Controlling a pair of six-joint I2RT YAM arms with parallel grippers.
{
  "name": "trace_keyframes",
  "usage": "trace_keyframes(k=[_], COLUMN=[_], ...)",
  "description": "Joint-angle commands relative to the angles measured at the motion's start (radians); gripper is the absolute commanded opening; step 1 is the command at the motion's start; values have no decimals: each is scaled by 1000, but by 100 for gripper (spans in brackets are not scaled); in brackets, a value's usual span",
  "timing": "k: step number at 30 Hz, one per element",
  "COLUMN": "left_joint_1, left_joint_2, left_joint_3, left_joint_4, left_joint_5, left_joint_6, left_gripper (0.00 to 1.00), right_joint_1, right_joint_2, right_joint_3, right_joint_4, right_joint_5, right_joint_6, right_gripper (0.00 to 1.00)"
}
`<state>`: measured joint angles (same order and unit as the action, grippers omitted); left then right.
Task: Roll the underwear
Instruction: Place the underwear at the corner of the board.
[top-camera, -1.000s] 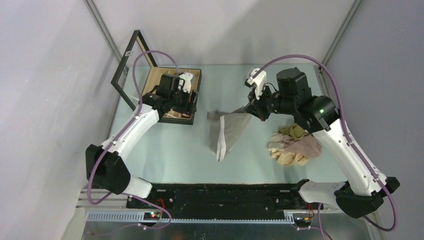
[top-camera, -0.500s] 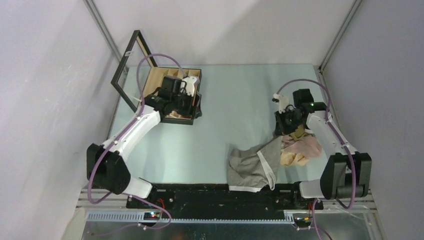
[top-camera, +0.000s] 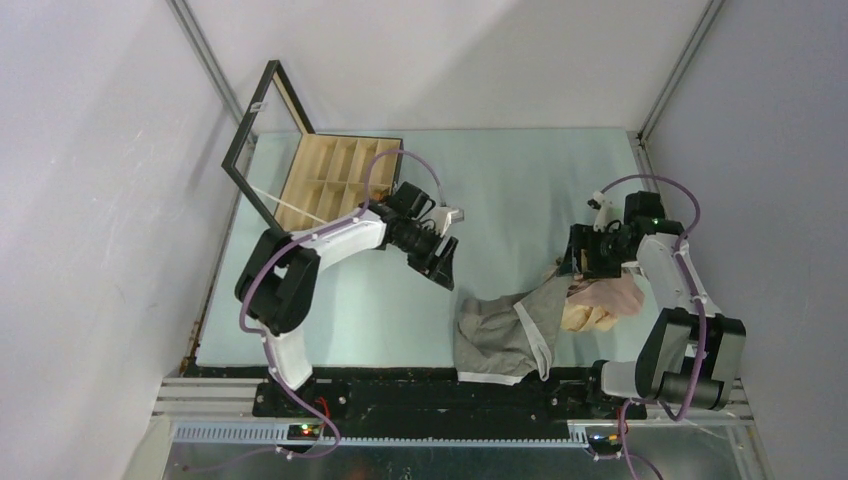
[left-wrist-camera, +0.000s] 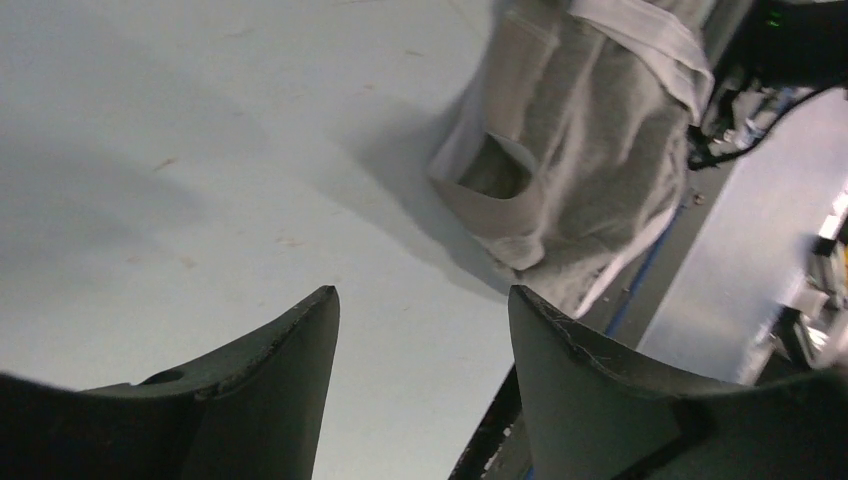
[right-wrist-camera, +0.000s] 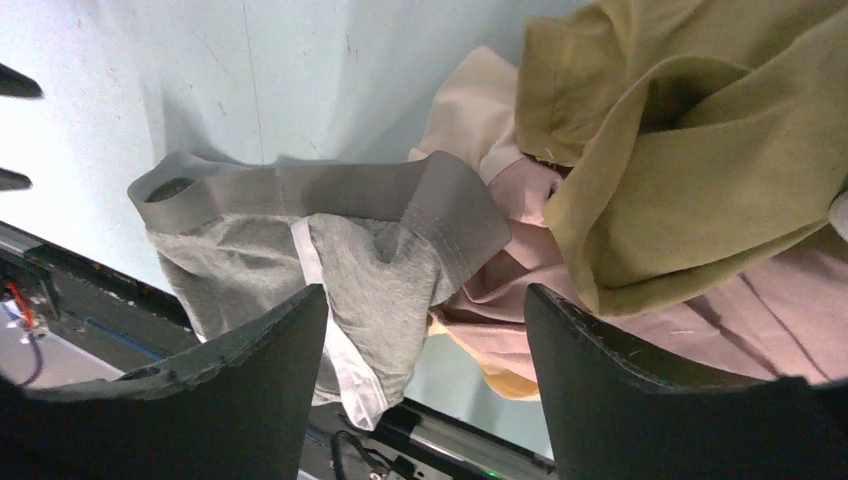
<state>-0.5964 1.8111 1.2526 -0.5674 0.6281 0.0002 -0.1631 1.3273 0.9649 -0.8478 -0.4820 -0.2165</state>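
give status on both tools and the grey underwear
Left tool open, empty. Right tool open, empty, over heap of beige, pink and olive cloth garments. Soft grey cloth underwear with white trim unrolled, crumpled, one end on that heap. Nothing blocking it.

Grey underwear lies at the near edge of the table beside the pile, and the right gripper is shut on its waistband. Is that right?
Not quite. The grey underwear does lie at the near edge of the table beside the pile, but the right gripper is open above it, with nothing held between its fingers. The right wrist view shows this.
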Motion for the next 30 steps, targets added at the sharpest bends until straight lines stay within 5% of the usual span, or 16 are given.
trace_keyframes(k=[1, 7, 13, 16, 22, 30], left_joint_1=[-12, -56, -70, -70, -93, -160], left_joint_2=[35, 84, 25, 25, 237, 334], left_joint_3=[6, 23, 100, 137, 430, 430], left_joint_4=[47, 68, 177, 373, 455, 560], left_joint_5=[209, 202, 35, 18, 9, 26], left_joint_6=[24, -19, -125, -290, -570, -814], left_gripper=[69, 71, 72, 74, 74, 70], right_joint_1=[-18, 1, 30, 33, 85, 36], right_joint_2=[-4, 58, 97, 101, 30, -76], right_joint_3=[-3, 0, 6, 10, 26, 4], right_joint_4=[47, 53, 82, 86, 67, 100], right_joint_5=[-62, -106, -92, -124, -311, -357], right_joint_6=[94, 111, 176, 201, 151, 237], right_gripper=[78, 75, 74, 75, 83, 85])
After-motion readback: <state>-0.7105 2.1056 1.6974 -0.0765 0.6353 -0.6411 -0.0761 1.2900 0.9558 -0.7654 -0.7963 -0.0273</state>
